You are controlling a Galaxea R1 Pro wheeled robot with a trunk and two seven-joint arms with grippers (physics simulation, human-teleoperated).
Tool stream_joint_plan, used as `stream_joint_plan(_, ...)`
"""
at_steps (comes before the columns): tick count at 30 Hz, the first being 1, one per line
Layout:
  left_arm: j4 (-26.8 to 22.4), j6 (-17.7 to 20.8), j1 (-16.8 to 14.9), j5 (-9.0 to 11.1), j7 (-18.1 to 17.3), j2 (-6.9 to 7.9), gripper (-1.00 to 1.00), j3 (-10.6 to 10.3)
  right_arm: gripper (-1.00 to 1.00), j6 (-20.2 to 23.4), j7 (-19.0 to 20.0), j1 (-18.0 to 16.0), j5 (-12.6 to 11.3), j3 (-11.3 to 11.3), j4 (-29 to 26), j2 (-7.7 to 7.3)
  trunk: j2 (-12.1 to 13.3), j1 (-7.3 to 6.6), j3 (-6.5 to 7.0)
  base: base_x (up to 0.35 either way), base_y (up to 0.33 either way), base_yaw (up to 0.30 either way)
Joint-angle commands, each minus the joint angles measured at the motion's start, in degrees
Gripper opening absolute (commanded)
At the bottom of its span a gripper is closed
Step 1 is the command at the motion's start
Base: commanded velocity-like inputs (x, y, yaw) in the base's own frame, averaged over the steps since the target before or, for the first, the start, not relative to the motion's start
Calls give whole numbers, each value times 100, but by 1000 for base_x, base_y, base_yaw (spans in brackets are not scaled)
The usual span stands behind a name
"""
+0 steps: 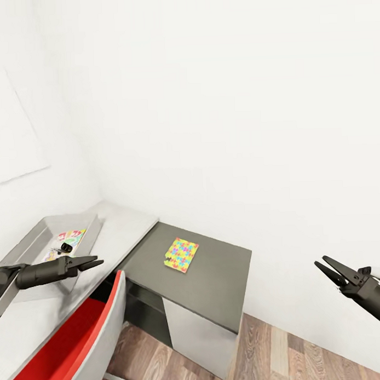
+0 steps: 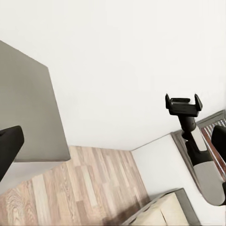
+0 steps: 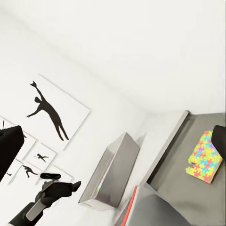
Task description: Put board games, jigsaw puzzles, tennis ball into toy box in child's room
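- A jigsaw puzzle point(image 1: 181, 255) lies flat on the low dark surface point(image 1: 215, 282), its long side pointing away toward the wall.
- The toy box point(image 1: 46, 230) sits on the pale surface point(image 1: 123, 228) beside it, with colourful sheets inside.
- The left end effector point(image 1: 96, 263) looks open, holding nothing.
- The right end effector point(image 1: 323, 266) is a little open, empty.

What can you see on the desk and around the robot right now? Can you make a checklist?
Surface: pale grey table joined to a lower dark grey cabinet.
Job's things: one jigsaw puzzle lies flat on the cabinet top; the toy box on the table holds colourful flat toys.
Clutter: a red chair tucked at the table.
Hands: left hand empty, beside the toy box; right hand open and empty, off past the cabinet.
Cables: nothing seen.
Surroundings: white walls, wood-plank floor, dancer pictures on the wall.
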Motion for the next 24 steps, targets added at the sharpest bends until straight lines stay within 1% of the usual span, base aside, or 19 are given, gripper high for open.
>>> stream_joint_plan(1,0,61,-4,26,-17,9,100,-28,100,23,16,-8,4,-5,3,-2,-12,4,-8,0,0,-268)
stream_joint_plan(18,0,52,-4,20,-17,4,100,-25,100,17,-6,-22,6,-5,186,-20,-12,4,73,0,0,-268)
stream_joint_plan(24,0,55,-4,18,-17,2,100,-25,100,15,-10,-25,6,-6,222,-20,-12,4,101,111,0,-267)
